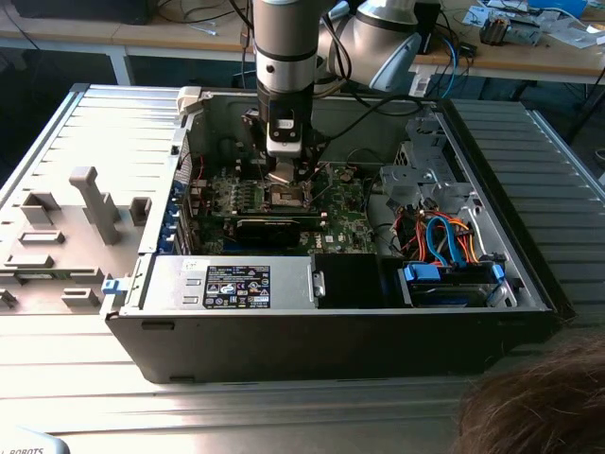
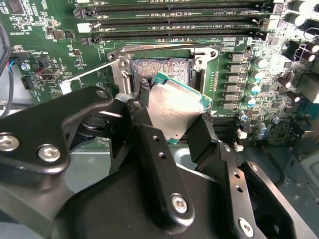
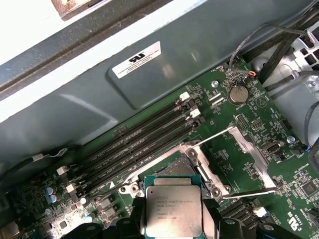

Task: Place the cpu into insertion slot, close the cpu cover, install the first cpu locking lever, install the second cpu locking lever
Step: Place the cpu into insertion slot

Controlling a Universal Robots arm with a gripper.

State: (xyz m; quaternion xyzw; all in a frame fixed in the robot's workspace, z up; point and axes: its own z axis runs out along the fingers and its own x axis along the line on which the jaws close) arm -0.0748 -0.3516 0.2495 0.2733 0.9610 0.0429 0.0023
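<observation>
My gripper (image 2: 175, 115) is shut on the cpu (image 2: 174, 107), a flat square chip with a pale metal top and green edge, held by its two sides between black fingers (image 2: 149, 134). In the first wrist view the cpu (image 3: 173, 205) hangs just in front of the insertion slot (image 3: 174, 168). The insertion slot (image 2: 162, 69) lies uncovered, its dark centre showing. The silvery cpu cover (image 3: 250, 152) stands swung open beside it, and two thin locking levers (image 3: 215, 135) stick out unlatched. In the exterior view the gripper (image 1: 284, 177) reaches down into the computer case over the insertion slot (image 1: 285, 197).
Long black memory slots (image 2: 174, 22) run beside the socket. Capacitors (image 2: 256, 74) stand close by. The case wall (image 3: 99, 104) rises behind the board. A power supply (image 1: 232, 282), cables and a drive cage (image 1: 444, 241) fill the case's front. Someone's hair (image 1: 544, 397) shows at the exterior view's lower right.
</observation>
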